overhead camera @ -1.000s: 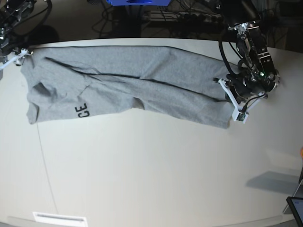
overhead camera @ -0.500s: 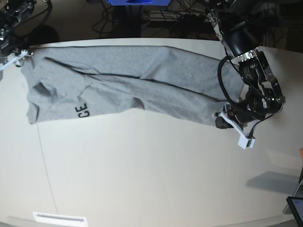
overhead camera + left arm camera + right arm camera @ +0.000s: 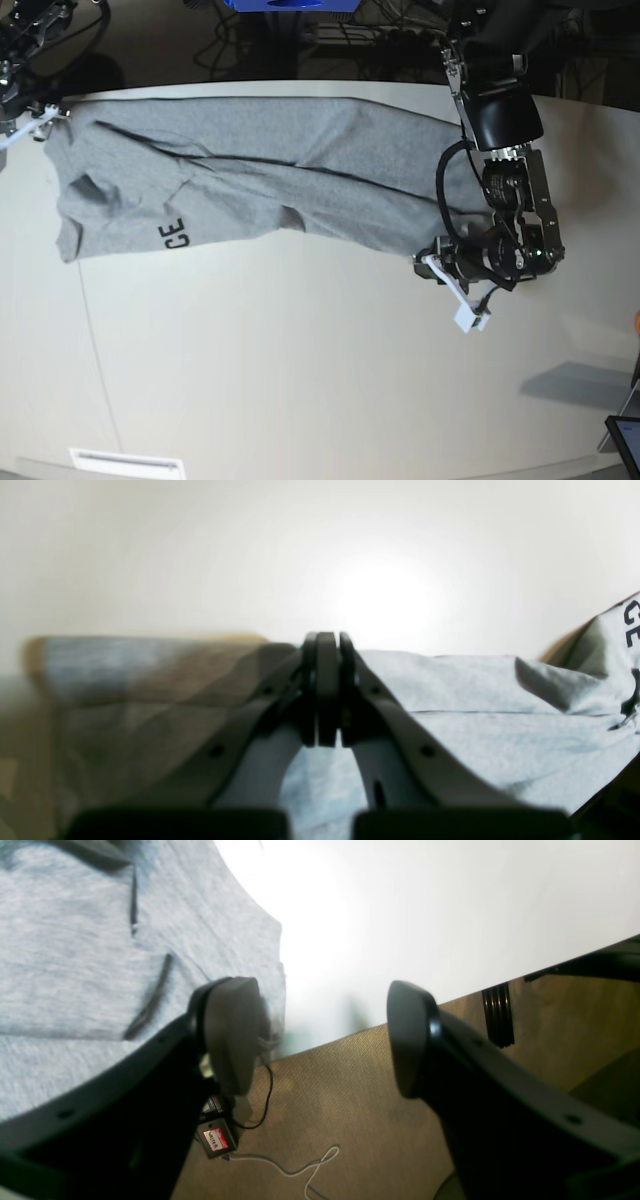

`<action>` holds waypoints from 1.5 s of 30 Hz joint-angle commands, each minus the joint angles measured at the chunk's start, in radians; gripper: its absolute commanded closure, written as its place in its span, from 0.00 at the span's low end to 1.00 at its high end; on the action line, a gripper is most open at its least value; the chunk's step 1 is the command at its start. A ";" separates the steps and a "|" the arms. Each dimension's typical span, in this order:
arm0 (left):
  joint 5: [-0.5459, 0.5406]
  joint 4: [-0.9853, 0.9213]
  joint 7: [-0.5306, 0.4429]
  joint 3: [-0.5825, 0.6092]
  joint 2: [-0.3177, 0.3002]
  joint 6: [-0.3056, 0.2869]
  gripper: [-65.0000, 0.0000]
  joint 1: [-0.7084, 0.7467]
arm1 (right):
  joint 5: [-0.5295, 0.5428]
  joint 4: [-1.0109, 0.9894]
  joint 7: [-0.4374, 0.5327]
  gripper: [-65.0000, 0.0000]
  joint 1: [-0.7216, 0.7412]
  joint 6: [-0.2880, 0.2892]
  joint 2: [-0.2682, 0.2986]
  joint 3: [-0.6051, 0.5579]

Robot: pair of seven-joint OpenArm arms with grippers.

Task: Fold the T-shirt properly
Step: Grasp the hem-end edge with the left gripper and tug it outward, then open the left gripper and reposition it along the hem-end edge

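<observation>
Desk (image 3: 300, 380): a pale surface filling most of the base view, bare along its near half.

T-shirt (image 3: 270, 180): heather-grey, lying as a long creased band across the far part of the desk. A corner near one end is turned over, showing the black letters "CE" (image 3: 174, 236). The garment appears folded lengthwise at least once. No crosswise fold is made, so on this evidence the task is roughly at its middle, with the end-to-end folds and smoothing left to do.

Left gripper (image 3: 440, 270): low at the shirt's hem end, jaws pressed together. In the left wrist view grey cloth lies around and beneath them; whether a layer is pinched between them cannot be told, as that view is blurred.

Right gripper (image 3: 320, 1040): jaws spread wide and holding nothing, at the desk edge just beside the shirt's other end.
</observation>
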 commanded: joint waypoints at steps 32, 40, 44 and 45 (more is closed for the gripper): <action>-0.025 0.370 -0.005 -0.199 -0.156 0.003 0.99 0.235 | 0.006 0.014 0.012 0.42 0.012 0.000 -0.002 0.002; -0.028 0.218 -0.005 -0.245 -0.218 0.001 0.67 0.233 | 0.006 0.014 0.012 0.41 0.013 0.000 -0.010 -0.013; -0.028 0.221 -0.005 -0.247 -0.209 0.001 0.66 0.230 | 0.006 0.014 0.012 0.42 0.010 0.000 -0.010 -0.061; -0.037 0.217 -0.005 -0.247 -0.206 0.001 0.66 0.219 | 0.006 0.014 0.012 0.42 0.009 0.000 -0.013 -0.068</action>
